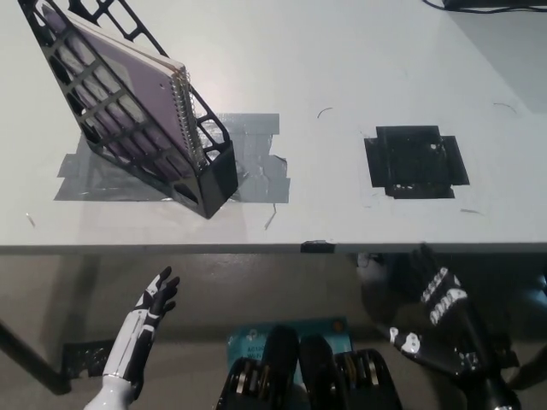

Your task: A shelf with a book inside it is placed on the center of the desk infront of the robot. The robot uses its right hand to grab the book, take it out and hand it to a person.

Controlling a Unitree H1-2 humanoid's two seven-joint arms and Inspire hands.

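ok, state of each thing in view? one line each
book: inside the shelf, leaning, spiral edge facing out, not gripped
shelf: standing on grey tape on the desk
left hand: open, below the desk edge, holding nothing
right hand: open, below the desk edge, holding nothing
black tape patch: stuck flat on the desk, nothing on it

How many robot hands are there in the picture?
2. The white left hand is below the desk edge at lower left, fingers apart. The black right hand is at lower right, also below the desk, holding nothing.
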